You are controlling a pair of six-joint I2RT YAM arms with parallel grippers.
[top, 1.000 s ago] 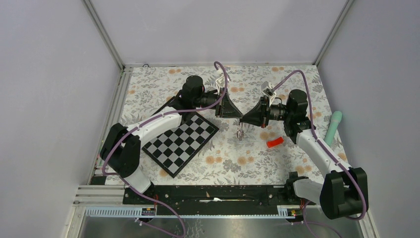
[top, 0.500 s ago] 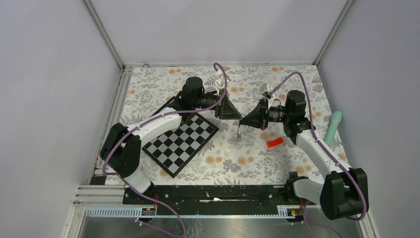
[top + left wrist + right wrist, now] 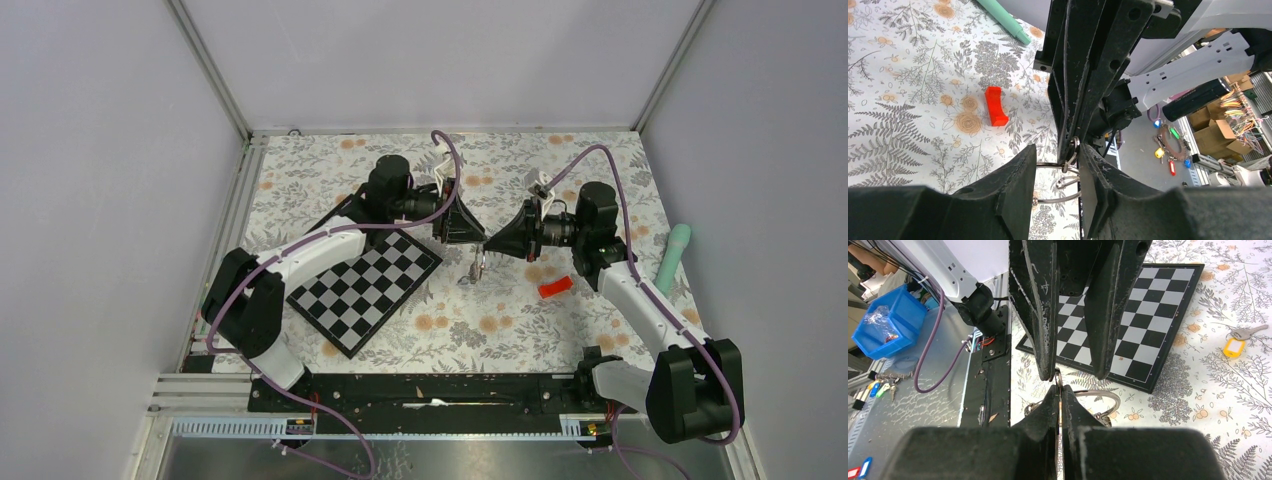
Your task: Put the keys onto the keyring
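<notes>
Bright, even overhead light, only soft faint shadows on the table; top view sharp, wrist views wide-angle w/ dark, blurry foreground at btm & bent edges, slight sheen on the keyring.

The table is covered edge to edge by a pale cloth printed with grey ferns and orange flowers. A black-framed chessboard lies flat on its left half, turned at an angle so that one corner points toward the near edge. A small red block lies on the cloth right of the middle, well apart from the board. A mint-green rod lies at the right edge, its length running roughly front to back, with the red block between it and the board. In the right wrist view, a silver key with a yellow head lies flat on the cloth near the board, not touching it.
</notes>
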